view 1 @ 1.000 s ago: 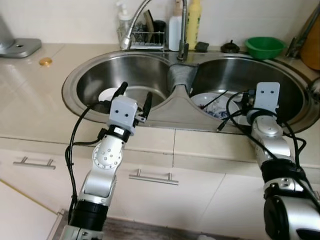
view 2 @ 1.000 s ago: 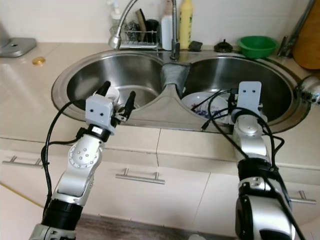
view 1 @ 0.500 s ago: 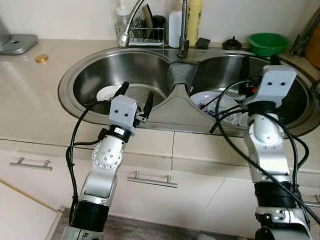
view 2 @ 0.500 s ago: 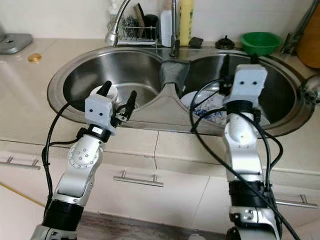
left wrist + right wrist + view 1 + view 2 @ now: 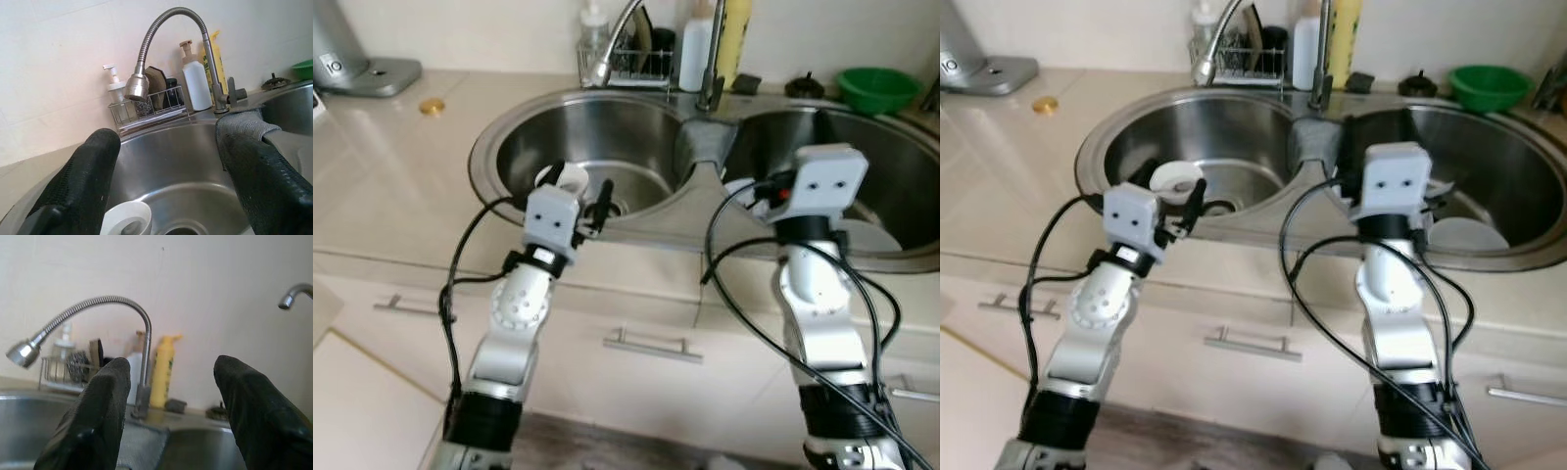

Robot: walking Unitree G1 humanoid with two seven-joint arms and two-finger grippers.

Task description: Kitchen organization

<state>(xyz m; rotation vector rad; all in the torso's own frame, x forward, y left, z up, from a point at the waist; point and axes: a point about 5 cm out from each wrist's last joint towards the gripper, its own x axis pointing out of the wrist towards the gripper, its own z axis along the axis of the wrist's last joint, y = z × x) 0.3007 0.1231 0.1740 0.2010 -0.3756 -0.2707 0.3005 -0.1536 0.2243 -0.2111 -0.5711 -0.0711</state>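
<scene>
My left gripper (image 5: 578, 186) and right gripper (image 5: 168, 406), both spread open and empty, hover over the sink (image 5: 499, 147); no label is legible.

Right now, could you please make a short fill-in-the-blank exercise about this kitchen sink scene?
1. The left gripper hangs over the ____ basin of the sink.
2. The bowl on the counter behind the sink is ____ in colour.
3. The fingers of the right gripper are ____, holding nothing.

Missing words: left; green; open
</scene>
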